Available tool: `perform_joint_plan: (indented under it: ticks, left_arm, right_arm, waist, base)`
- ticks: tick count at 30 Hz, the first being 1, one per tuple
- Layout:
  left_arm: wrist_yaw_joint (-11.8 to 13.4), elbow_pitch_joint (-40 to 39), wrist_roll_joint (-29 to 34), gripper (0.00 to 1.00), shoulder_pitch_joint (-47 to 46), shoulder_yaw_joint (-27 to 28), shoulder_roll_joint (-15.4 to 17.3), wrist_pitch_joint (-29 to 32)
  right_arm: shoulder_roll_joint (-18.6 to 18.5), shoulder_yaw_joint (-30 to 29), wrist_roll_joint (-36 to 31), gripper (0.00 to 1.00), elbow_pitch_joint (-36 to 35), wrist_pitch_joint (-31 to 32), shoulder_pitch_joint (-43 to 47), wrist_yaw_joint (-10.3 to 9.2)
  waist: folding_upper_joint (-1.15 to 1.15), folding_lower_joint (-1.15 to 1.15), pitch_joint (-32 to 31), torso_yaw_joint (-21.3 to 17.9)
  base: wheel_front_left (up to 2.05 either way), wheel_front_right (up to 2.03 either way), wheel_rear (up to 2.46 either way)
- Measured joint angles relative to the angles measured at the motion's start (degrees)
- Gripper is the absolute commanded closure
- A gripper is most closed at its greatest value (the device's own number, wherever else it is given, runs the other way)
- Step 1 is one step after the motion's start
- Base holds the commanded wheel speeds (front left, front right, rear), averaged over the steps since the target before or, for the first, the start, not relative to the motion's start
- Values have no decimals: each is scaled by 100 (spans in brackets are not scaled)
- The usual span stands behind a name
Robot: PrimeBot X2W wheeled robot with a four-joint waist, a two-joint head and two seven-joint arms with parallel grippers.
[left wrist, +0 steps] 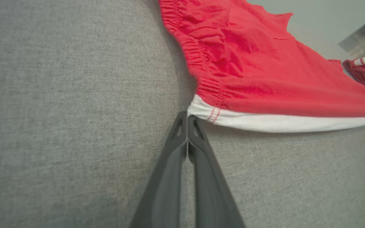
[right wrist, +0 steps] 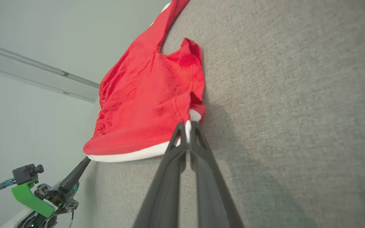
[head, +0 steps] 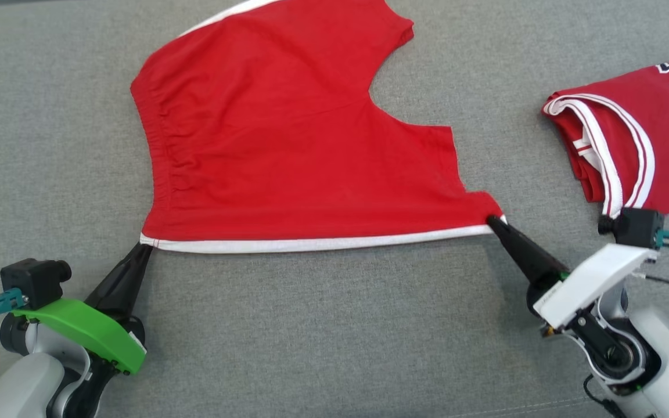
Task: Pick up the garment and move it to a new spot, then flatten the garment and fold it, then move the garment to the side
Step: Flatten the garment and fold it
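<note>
A red garment lies spread on a grey surface, upper middle of the head view. Both grippers are clenched on its white hem — left gripper at the lower-left corner, right gripper at the right end. The hem runs left to right between my tips; the cloth lies beyond them.

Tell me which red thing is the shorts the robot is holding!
Look at the grey fabric surface. In its middle lie the red shorts, spread flat, with the left gripper and right gripper each pinching a corner of the white-striped near edge. Unlike the red jersey on the right, they have a crinkly waistband and no lettering.
</note>
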Motion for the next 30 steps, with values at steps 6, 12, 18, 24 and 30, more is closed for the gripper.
perform_joint_plan:
  ticks: [6,12,18,24,30]
  left_arm:
    - [-52,249,25,97,-209,-143,-127,0]
    - [-151,427,32,84,-409,-199,-167,7]
    - [-243,561,-113,98,-355,-307,-181,202]
    - [-301,493,-355,88,-221,-479,-63,545]
    - [-350,357,-360,0,-194,-550,-58,689]
  right_arm:
    - [-56,321,-664,100,427,5,-560,11]
    - [-107,657,-1076,98,669,23,-652,134]
    - [-2,940,-1288,97,757,4,-652,276]
    - [16,966,-1400,77,889,-116,-650,279]
    - [-58,945,-1761,0,1072,-289,-654,243]
  waist:
    - [0,0,282,-48]
    - [0,0,340,-26]
    - [0,0,182,10]
    - [0,0,-21,-9]
    - [0,0,-178,-19]
  base:
    - [0,0,0]
    - [0,0,0]
    - [0,0,0]
    - [0,0,0]
    - [0,0,0]
